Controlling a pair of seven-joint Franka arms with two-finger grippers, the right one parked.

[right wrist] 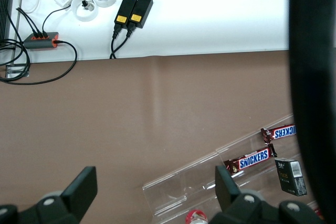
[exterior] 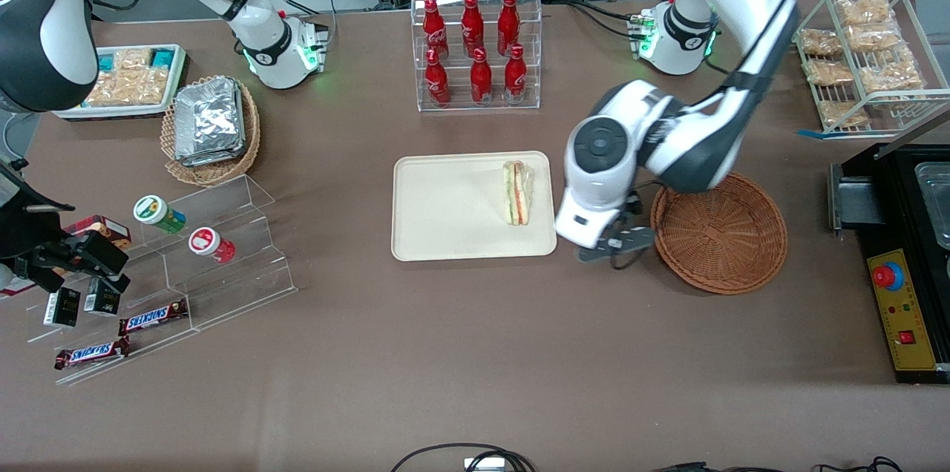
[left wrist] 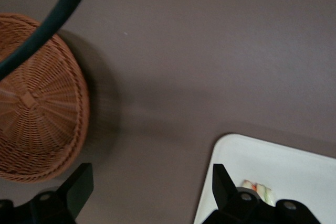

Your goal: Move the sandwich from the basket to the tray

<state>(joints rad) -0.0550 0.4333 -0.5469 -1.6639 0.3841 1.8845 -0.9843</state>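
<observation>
The sandwich (exterior: 517,192), a wrapped wedge with red, orange and green layers, lies on the cream-beige tray (exterior: 445,205), at the tray's edge toward the working arm's end. The round reddish-brown wicker basket (exterior: 720,234) has nothing in it. My left gripper (exterior: 616,243) hangs high over the bare table between the tray and the basket, open and holding nothing. The left wrist view shows the gripper (left wrist: 151,182) with its fingers wide apart over the tabletop, the basket (left wrist: 37,108), the tray's corner (left wrist: 273,166) and a bit of the sandwich (left wrist: 258,188).
A clear rack of red bottles (exterior: 475,49) stands farther from the front camera than the tray. A tan basket of foil packets (exterior: 211,123), a white snack tray (exterior: 130,79) and an acrylic step stand (exterior: 200,249) lie toward the parked arm's end. A wire snack rack (exterior: 865,56) and black machine (exterior: 905,264) flank the basket.
</observation>
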